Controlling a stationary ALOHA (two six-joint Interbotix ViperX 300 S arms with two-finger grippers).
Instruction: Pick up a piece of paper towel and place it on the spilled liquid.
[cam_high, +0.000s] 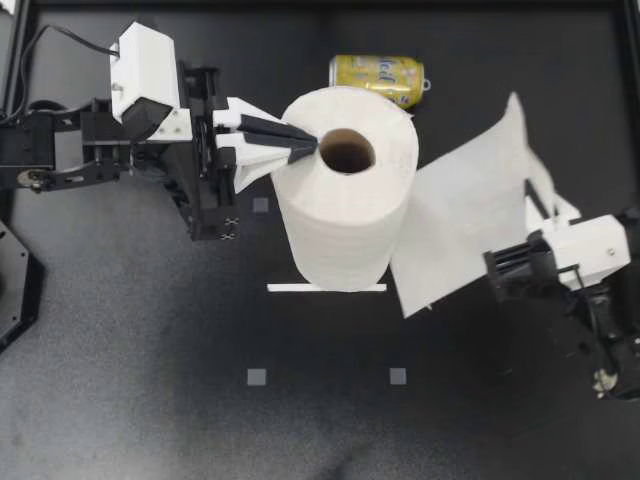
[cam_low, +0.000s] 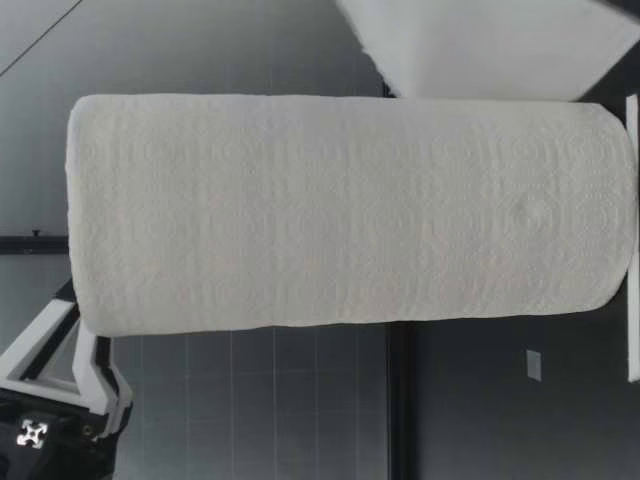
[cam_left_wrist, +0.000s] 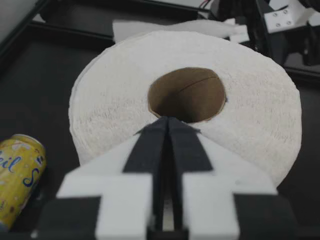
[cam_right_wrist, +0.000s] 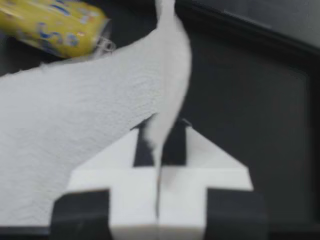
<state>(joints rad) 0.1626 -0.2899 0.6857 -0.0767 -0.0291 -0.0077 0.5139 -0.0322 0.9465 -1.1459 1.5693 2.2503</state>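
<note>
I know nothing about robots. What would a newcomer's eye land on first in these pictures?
The big white paper towel roll standing upright in the middle dominates, with my left end effector, fingers shut, resting on its top by the cardboard core. On its right side a loose sheet spreads out, pinched in my right end effector. A yellow can lies on its side just beyond the roll.

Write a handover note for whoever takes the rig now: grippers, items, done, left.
Left gripper: fingers shut, tips on top of the upright paper towel roll by its core.
Right gripper: shut on the pulled-out sheet, held out beside the roll.
Yellow can lies on its side near the roll; no spill visible.
Done: sheet gripped; can't tell if it's torn free.
Left: tear if needed, find the liquid, lay the sheet on it.
</note>
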